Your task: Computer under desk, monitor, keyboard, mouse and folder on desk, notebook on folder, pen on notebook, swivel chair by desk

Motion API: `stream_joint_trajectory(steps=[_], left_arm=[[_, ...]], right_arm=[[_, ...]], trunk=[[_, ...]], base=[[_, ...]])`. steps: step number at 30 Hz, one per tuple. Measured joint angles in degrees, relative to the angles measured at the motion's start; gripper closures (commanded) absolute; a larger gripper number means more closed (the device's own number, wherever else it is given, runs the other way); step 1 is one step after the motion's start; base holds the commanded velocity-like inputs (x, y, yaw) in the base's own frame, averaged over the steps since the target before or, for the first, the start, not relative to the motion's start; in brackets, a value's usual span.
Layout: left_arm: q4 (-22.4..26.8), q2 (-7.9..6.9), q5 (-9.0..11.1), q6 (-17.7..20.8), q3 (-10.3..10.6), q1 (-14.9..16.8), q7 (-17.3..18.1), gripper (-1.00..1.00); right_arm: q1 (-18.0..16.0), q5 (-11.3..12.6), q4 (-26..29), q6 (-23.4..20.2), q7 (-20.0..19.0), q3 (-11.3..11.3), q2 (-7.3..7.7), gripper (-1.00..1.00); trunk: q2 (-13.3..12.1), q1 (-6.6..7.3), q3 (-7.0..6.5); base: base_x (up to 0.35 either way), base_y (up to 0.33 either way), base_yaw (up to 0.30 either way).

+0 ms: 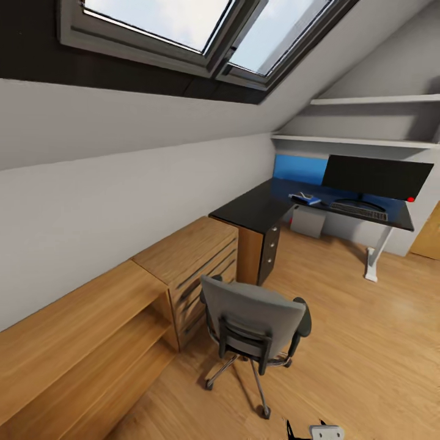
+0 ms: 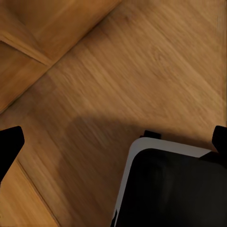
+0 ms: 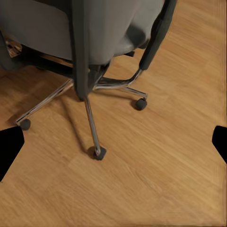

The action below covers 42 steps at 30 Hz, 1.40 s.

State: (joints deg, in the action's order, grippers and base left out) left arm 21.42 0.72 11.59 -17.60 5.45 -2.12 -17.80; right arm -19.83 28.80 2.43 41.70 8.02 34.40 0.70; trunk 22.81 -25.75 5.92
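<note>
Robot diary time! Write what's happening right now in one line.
phase: approaching | swivel chair: away from desk, back toward robot | monitor, keyboard: on desk | grippers: open, empty

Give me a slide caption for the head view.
Attic bedroom: grey swivel chair stands apart from the black desk holding monitor and keyboard.

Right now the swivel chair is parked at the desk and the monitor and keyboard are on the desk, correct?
Not quite. The swivel chair is not at the desk; the head view shows it standing apart on the wood floor, beside the wooden drawer unit. The rest holds: the monitor and the keyboard are on the desk.
</note>
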Motion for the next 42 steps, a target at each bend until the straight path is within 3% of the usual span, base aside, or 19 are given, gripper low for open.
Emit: stream_joint_trajectory(steps=[20,42], left_arm=[[0.0,-0.05,0.0,0.0,0.0,0.0,0.0,-1.0],[0.0,0.01,0.0,0.0,0.0,0.0,0.0,-1.0]], right_arm=[[0.0,0.0,0.0,0.1,0.0,0.0,0.0,-1.0],[0.0,0.0,0.0,0.1,0.0,0.0,0.0,-1.0]], trunk=[[0.0,0.0,0.0],[0.0,0.0,0.0]], base=[[0.081,0.111,-0.298],[0.001,0.236,-0.298]])
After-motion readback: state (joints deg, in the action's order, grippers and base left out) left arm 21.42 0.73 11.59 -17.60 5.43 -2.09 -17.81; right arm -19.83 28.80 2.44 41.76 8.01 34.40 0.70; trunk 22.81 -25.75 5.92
